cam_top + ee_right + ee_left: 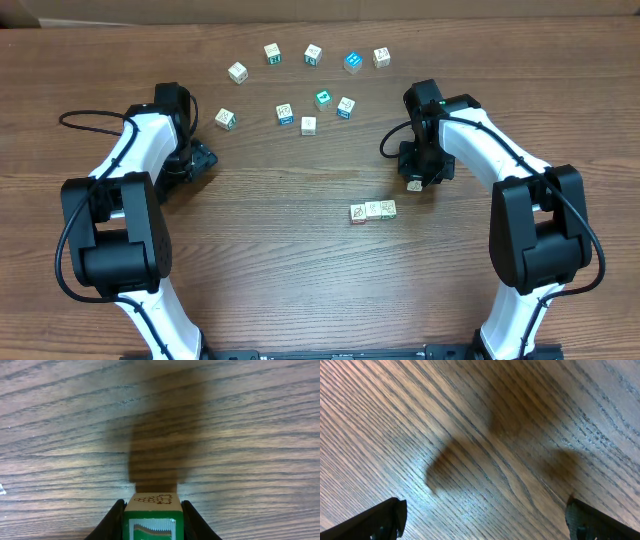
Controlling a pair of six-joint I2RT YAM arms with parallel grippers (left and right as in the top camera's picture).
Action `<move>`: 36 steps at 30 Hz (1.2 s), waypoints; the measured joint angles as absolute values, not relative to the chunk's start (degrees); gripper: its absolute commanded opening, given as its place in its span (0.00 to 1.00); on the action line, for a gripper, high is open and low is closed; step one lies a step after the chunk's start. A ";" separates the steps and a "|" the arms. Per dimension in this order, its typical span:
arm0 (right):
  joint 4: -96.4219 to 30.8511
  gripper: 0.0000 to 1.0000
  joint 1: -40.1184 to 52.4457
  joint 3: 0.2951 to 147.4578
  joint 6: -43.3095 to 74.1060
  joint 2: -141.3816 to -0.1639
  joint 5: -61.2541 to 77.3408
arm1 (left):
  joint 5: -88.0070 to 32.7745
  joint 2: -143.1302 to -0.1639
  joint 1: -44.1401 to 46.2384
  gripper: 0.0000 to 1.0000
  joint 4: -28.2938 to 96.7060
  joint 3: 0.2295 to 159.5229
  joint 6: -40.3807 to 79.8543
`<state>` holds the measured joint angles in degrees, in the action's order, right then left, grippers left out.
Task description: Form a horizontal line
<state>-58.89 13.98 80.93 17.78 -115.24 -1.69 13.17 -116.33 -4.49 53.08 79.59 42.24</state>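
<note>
Clamping a cube (152, 501) — right end effector (416, 182) near the row (373, 211).

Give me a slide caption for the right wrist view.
Right gripper shut on a picture cube, green face toward the camera, its shadow falling on the wooden table ahead.

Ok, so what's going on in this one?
The right arm's fingers are shut on a small white-sided picture cube with a green face, near the right end of the short row of three tan-faced cubes on the wooden table. The left arm's fingers are open over bare wood. Ten loose cubes lie scattered farther back.
</note>
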 measured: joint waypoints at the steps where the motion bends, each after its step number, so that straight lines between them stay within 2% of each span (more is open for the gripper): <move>1: -58.96 0.22 13.96 80.93 17.78 -115.24 -1.69 | 13.17 -116.33 -4.49 1.00 53.08 79.59 42.24; 19: -56.66 0.24 13.96 80.51 17.76 -115.24 -1.69 | 13.17 -116.33 -4.49 1.00 53.08 79.59 42.24; 27: -55.00 0.28 13.98 79.15 17.74 -114.76 -1.72 | 13.19 -116.33 -4.49 0.99 53.08 79.59 42.24; 36: -54.70 0.50 13.96 78.30 17.74 -114.76 -1.69 | 13.19 -116.33 -4.49 0.99 53.08 79.59 42.24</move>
